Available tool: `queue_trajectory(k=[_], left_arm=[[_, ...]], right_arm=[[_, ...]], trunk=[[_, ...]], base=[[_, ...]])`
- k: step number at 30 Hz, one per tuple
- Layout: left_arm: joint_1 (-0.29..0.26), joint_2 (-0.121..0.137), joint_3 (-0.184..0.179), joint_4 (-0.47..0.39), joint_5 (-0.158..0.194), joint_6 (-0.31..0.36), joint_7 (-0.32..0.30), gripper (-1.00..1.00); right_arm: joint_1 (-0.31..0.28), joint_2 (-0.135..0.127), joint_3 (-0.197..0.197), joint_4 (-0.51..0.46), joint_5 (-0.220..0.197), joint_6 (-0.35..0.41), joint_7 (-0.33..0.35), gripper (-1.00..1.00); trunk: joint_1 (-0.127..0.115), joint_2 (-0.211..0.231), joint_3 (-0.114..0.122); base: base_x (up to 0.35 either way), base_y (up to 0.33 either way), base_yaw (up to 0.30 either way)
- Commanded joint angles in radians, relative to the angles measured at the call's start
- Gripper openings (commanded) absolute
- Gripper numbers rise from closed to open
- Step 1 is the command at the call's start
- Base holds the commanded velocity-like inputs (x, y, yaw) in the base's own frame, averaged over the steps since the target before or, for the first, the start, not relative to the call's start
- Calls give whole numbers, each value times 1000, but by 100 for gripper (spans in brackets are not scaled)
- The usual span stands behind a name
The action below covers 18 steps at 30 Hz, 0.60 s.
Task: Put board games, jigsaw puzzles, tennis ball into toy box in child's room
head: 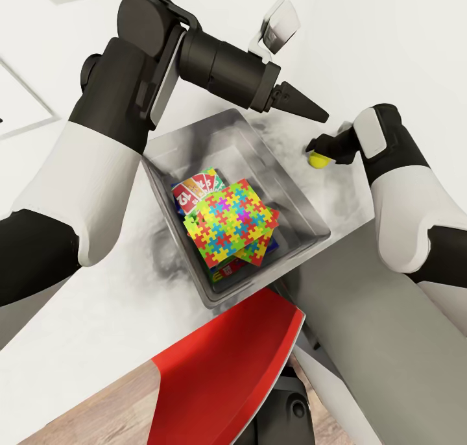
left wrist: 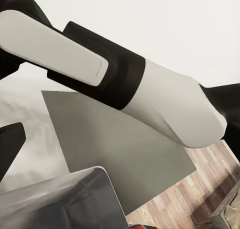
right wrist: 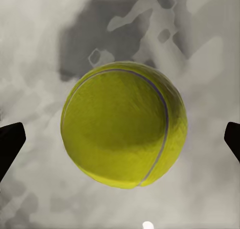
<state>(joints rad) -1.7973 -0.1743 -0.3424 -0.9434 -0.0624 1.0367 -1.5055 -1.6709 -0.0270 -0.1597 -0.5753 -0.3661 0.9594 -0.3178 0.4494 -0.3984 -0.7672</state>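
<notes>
The tennis ball (head: pixel 318 159) rests on the pale marbled table (head: pixel 97 315), just beside the toy box (head: pixel 305 205) on its far right side and outside its wall. The right tool (head: pixel 320 148) hangs directly over the ball. In the right wrist view the ball (right wrist: pixel 124 124) sits centred between the two dark fingertips (right wrist: pixel 10 146), which stand wide apart at the edges of the picture with clear gaps on both sides, so the tool is spread wide and touches nothing.

The toy box holds the jigsaw puzzles (head: pixel 233 228), lying stacked and slightly askew on top, with the board games (head: pixel 194 191) beneath them: a white-and-green box pokes out at the far side, and a blue edge shows at the near right.

The left tool (head: pixel 305 104) hovers above the box's far corner, well above the table, pointing toward the right arm. Its dark fingers (head: pixel 310 106) are spread wide and carry nothing. A red chair back (head: pixel 227 367) stands at the table's near edge.
</notes>
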Motion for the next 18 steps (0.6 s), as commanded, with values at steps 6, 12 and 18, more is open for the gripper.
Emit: queue_trajectory(k=[6,12,18], left_arm=[[-1,0,0,0,-7,10,-7,100],[-1,0,0,0,-7,10,-7,100],[-1,0,0,0,-8,10,-7,100]], right_arm=[[-1,-1,-1,1,-11,3,-8,100],[-1,0,-1,12,-11,2,-8,100],[-1,1,-2,17,-11,0,-7,100]], trunk=[[1,-2,-1],[1,-2,-1],[1,-2,-1]], base=[[0,0,0],[0,0,0],[0,0,0]])
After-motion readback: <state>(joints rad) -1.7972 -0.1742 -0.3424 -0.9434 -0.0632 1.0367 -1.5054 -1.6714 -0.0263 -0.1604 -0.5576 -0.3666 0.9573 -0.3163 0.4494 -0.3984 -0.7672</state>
